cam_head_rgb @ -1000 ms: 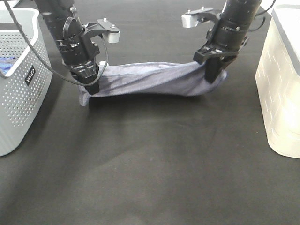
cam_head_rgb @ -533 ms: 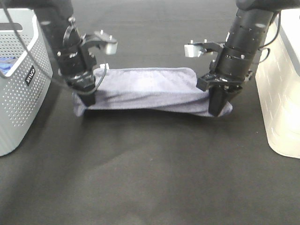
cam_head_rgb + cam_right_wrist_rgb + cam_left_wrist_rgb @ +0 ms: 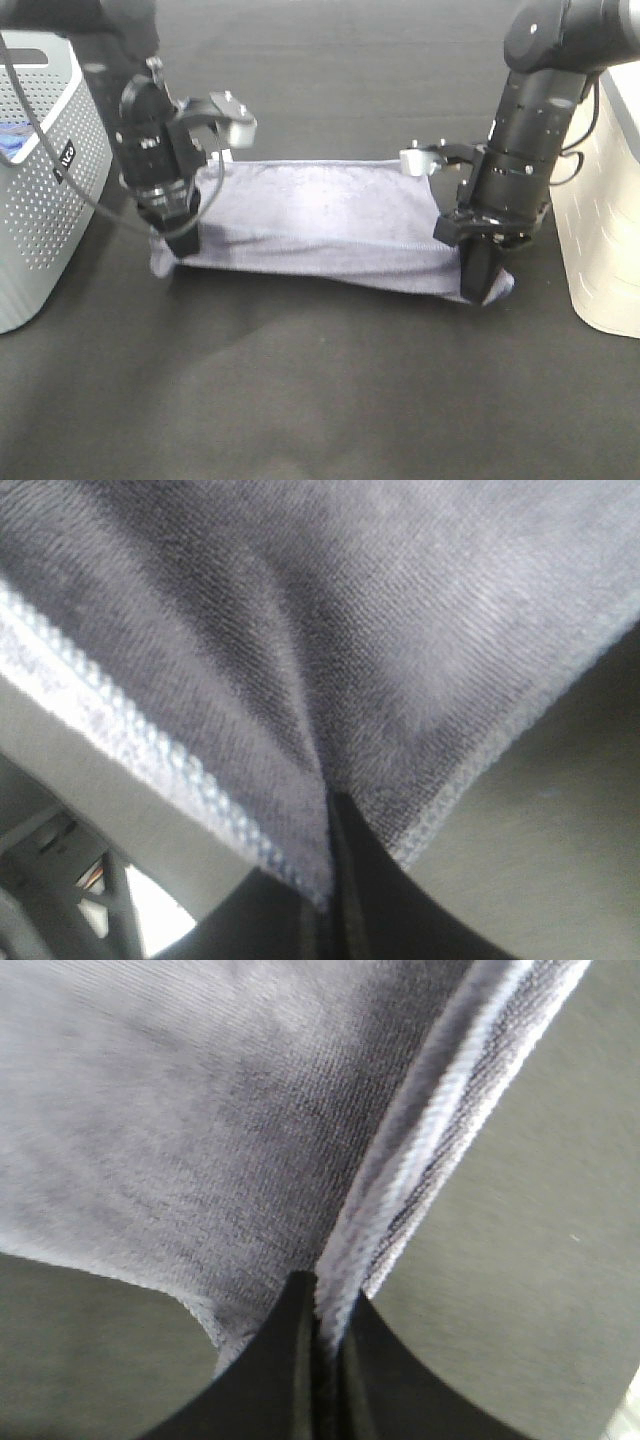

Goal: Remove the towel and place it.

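The grey-lavender towel (image 3: 320,222) hangs stretched between my two grippers over the black table, its back edge spread flat and its front edge sagging. My left gripper (image 3: 183,238) is shut on the towel's left corner. My right gripper (image 3: 481,290) is shut on its right corner, lower and nearer the front. The left wrist view shows the towel's (image 3: 210,1130) hemmed edge pinched between the closed fingers (image 3: 290,1360). The right wrist view shows the towel (image 3: 330,630) folded into the closed jaws. The white tag is visible at the towel's back-left corner.
A grey perforated basket (image 3: 50,190) stands at the left edge with a bright blue cloth (image 3: 12,138) inside. A white bin (image 3: 605,200) stands at the right edge. The black table (image 3: 320,400) stretches in front of the towel.
Both grippers have carried the towel toward the front and lower. The towel has spread from a bunched roll into a wider, flatter sheet. The right gripper has moved further forward than the left.
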Available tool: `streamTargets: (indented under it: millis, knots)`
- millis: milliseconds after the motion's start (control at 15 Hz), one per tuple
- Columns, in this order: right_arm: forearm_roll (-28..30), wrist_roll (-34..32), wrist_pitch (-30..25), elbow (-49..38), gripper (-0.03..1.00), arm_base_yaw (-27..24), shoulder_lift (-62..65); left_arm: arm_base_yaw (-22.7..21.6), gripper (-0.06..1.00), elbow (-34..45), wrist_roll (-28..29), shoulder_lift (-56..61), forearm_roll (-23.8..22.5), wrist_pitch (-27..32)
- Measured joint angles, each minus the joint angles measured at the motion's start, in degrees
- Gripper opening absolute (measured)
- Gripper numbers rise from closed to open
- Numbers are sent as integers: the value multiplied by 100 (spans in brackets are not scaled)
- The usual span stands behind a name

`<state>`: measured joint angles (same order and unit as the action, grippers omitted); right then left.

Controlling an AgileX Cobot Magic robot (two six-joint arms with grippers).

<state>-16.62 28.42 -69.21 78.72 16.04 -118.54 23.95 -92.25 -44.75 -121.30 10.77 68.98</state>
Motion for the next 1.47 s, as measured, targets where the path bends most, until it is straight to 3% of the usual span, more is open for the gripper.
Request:
streamTargets:
  millis: [533, 867, 1200, 1467]
  knots:
    - [-332, 6, -11, -275, 1, 0, -115, 115, 1, 372, -109, -132, -160, 6]
    - [-315, 6, -11, -275, 26, 0, -115, 115, 1, 372, -132, -132, -218, 6]
    - [-378, -80, -11, -275, 46, 0, -115, 115, 1, 372, -132, -132, -92, 6]
    - [-430, -470, -11, -275, 51, 0, -46, 115, 5, 372, 138, -132, -92, 6]
